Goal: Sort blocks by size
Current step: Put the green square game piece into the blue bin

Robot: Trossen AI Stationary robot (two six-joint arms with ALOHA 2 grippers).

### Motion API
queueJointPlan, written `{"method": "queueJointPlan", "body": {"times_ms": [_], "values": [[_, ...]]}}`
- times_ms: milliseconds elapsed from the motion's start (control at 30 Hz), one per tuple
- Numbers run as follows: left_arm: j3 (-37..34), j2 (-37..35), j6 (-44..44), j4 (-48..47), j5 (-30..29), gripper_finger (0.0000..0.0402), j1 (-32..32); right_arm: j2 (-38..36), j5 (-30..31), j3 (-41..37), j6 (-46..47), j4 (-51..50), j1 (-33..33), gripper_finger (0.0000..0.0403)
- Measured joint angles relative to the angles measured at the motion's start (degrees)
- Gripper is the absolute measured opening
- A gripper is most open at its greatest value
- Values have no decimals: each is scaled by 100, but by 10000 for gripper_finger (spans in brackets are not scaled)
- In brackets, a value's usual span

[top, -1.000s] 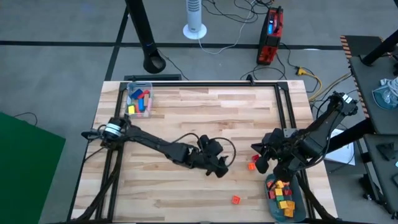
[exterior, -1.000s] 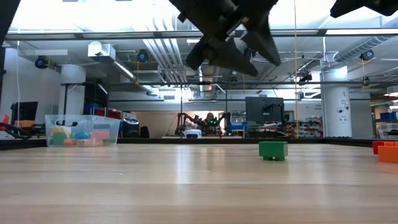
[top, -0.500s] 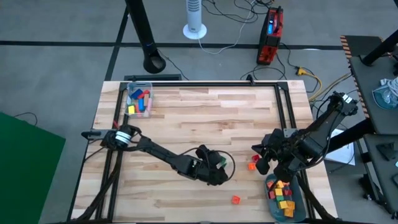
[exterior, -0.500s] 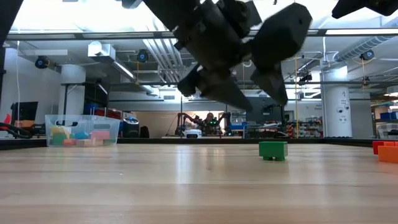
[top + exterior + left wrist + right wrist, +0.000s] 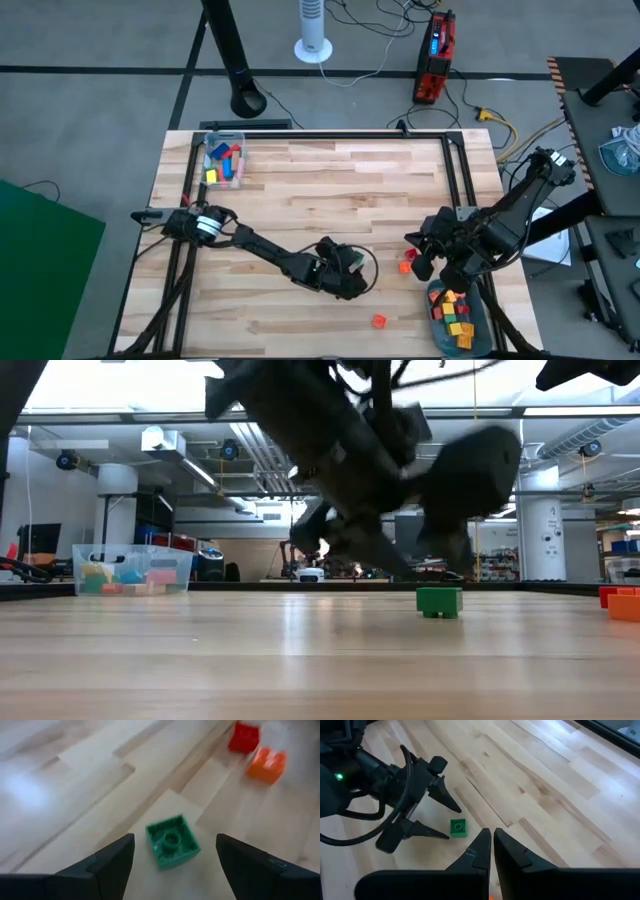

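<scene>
One small square green plastic brick is seen flat on the wooden table, between the spread fingers of the left gripper, untouched and not held. The right gripper is shut and empty, hovering beside a grey-blue tray of red, orange and yellow bricks.

Bright overhead room light; pale glare washes the desk beside the left jaws, and the low view blurs the arm.
</scene>
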Motion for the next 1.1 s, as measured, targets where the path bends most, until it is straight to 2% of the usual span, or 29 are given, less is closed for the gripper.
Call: {"method": "queueJointPlan", "body": {"times_ms": [833, 967, 1100], "values": [[-6, 408, -109, 390, 209, 266, 212, 0, -114, -60, 161, -1, 0, 12], [-6, 412, -85, 375, 219, 245, 214, 0, -114, -60, 205, -1, 0, 12], [-6, 412, -85, 368, 251, 205, 216, 0, -114, -60, 219, -1, 0, 12]]}}
